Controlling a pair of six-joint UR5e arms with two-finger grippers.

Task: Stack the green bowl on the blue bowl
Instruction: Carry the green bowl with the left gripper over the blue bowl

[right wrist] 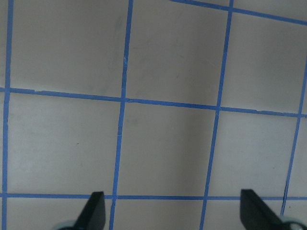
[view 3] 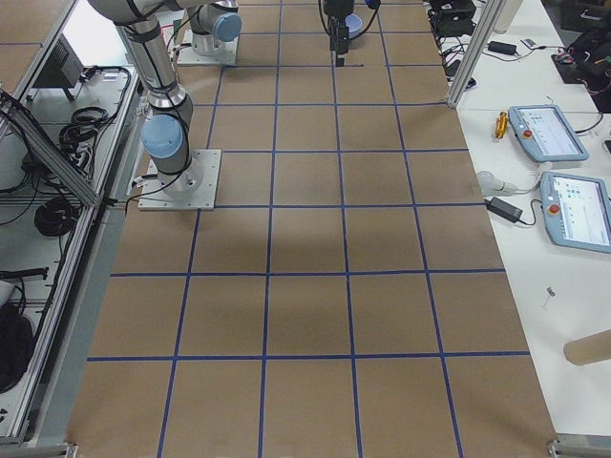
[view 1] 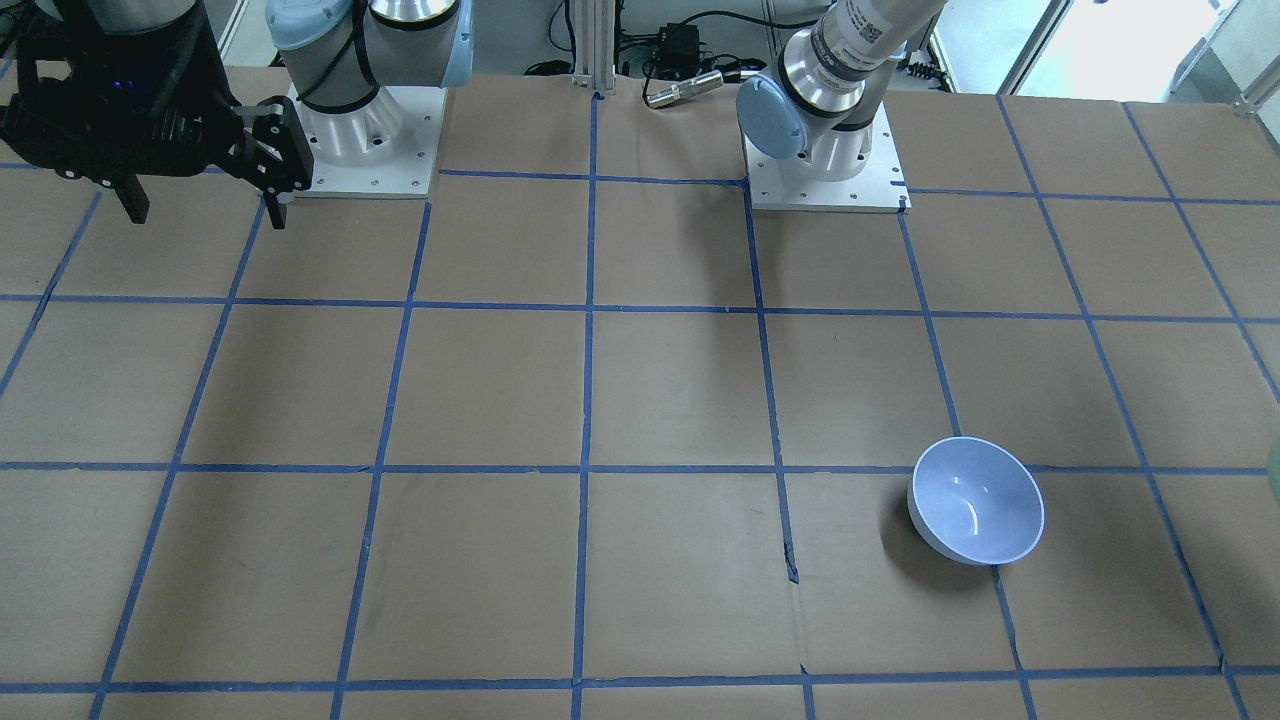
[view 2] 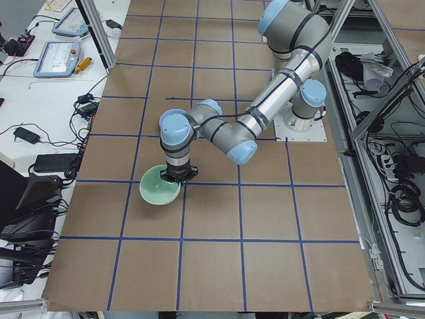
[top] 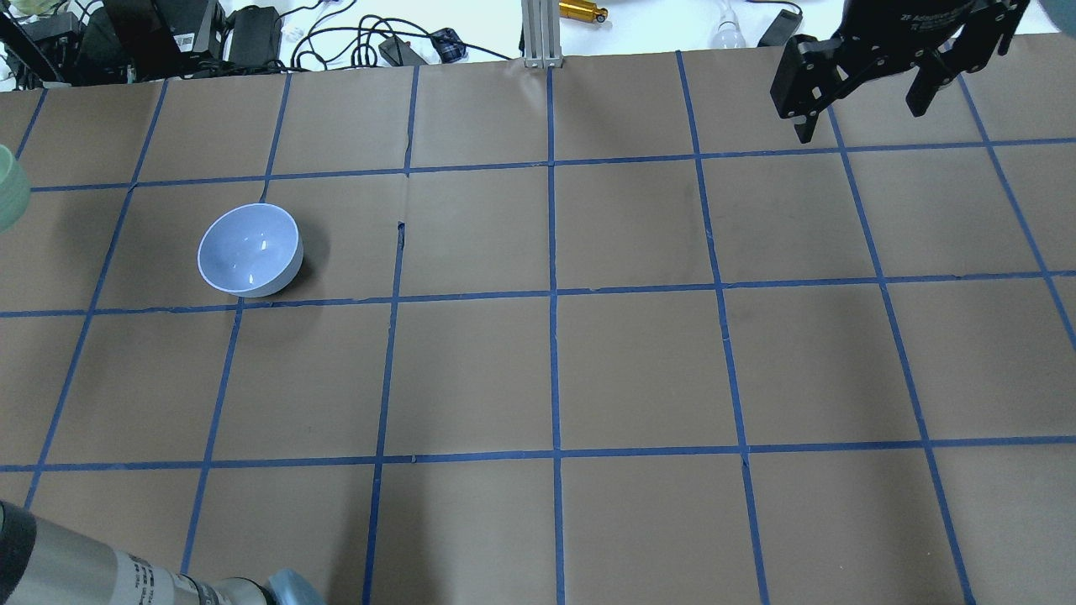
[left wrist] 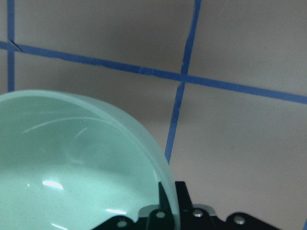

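The blue bowl [top: 250,249] stands upright on the brown table, also seen in the front view [view 1: 975,500]. My left gripper [left wrist: 165,199] is shut on the rim of the green bowl [left wrist: 72,163] and holds it above the table. In the left side view the green bowl [view 2: 159,187] hangs under the left gripper [view 2: 178,174]. Only a sliver of the green bowl [top: 8,192] shows at the overhead view's left edge, left of the blue bowl and apart from it. My right gripper [top: 866,109] is open and empty, high at the far right, and its wrist view [right wrist: 175,213] shows only bare table.
The table [top: 555,370] is brown board marked with a blue tape grid. Cables and power bricks [top: 252,34] lie beyond its far edge. The arm bases [view 1: 825,170] stand at the robot's side. Tablets [view 3: 549,134] lie on a side bench.
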